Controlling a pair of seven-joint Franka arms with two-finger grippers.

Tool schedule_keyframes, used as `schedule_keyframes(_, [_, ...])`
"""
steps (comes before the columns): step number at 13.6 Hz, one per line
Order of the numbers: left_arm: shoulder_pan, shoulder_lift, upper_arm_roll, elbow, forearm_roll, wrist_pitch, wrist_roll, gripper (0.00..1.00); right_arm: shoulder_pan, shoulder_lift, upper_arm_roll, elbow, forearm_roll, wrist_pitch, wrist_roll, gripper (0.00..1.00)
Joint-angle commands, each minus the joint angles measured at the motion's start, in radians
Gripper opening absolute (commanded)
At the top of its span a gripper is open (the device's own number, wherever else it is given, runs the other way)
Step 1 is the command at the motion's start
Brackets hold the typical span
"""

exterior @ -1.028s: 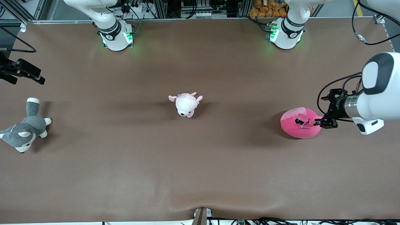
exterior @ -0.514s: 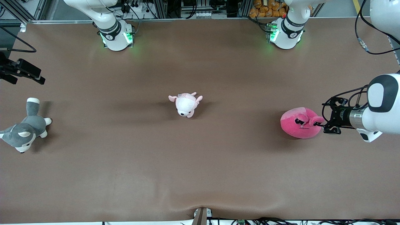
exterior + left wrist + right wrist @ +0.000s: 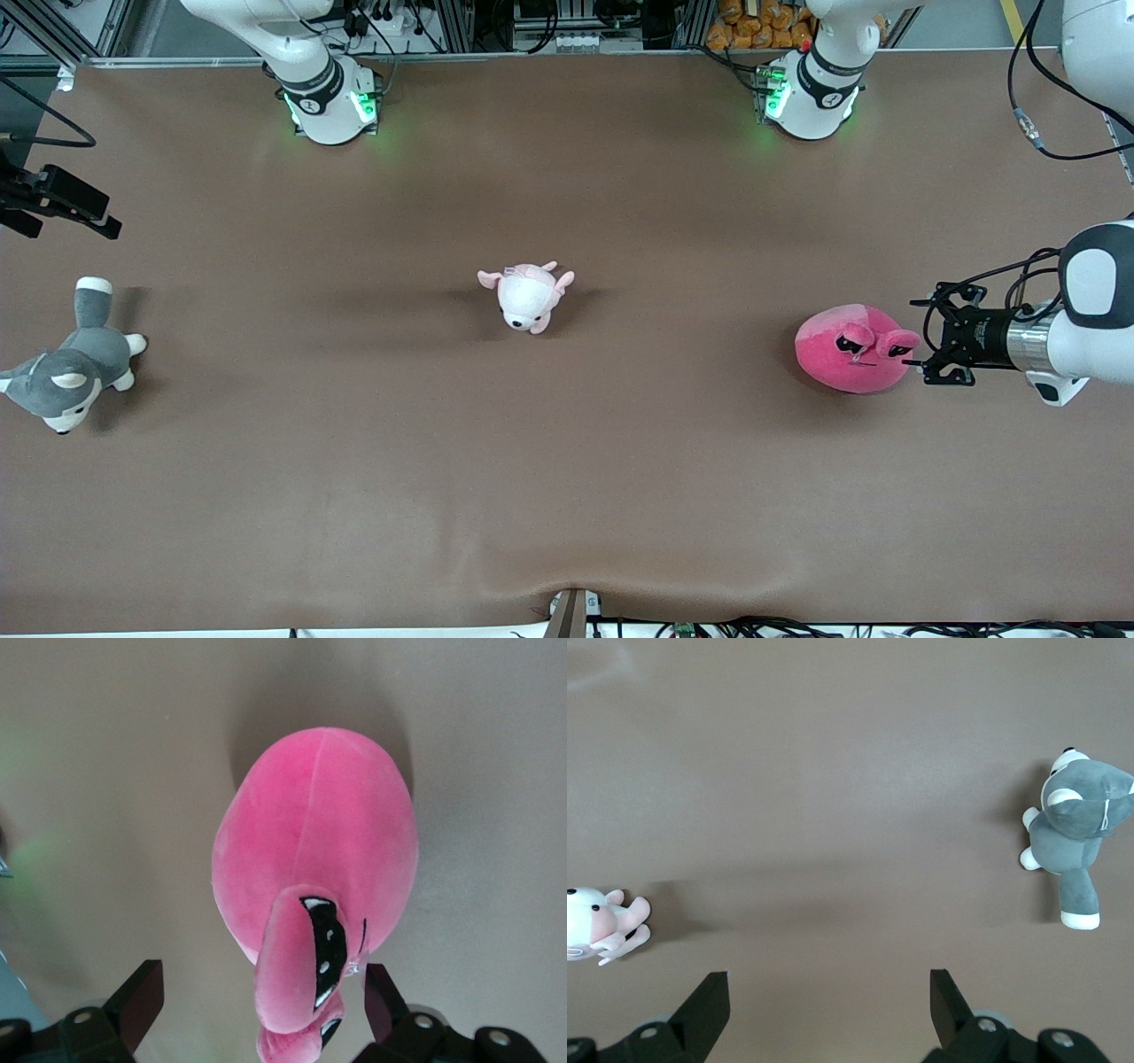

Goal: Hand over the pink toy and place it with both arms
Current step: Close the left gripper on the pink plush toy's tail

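left end effector [image 3: 920, 361] open beside the pink toy [image 3: 849, 350] on the table [image 3: 567, 496].

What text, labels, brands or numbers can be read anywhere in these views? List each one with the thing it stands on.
No text reads clearly in any view.
Right arm's base: a small dark round mark, too small to read.
Left arm's base: the same kind of mark, too small to read.
Pink toy: only stitched dark eyes, no lettering.
Small pale pink-and-white plush: a tiny tag on top, unreadable.
Grey-and-white husky plush: no writing shows.
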Motion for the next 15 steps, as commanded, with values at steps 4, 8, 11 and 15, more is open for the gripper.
schedule_keyframes(4, [0.013,0.027,-0.003,0.016,-0.038,0.018,0.021,0.37,-0.029,0.000,0.007,0.019,0.013,-0.040,0.000,1.00])
schedule_keyframes(8, [-0.002,0.029,-0.007,0.020,-0.031,0.018,0.087,0.00,-0.032,0.000,0.007,0.036,0.053,-0.069,0.003,1.00])
schedule_keyframes(11, [0.013,0.016,-0.009,0.022,-0.035,0.015,0.156,0.00,-0.043,0.000,0.001,0.046,0.071,-0.072,0.003,1.00])
schedule_keyframes(15, [-0.001,0.001,-0.015,0.098,-0.184,-0.031,0.063,0.00,-0.125,-0.002,0.002,0.051,0.053,-0.112,-0.009,1.00])
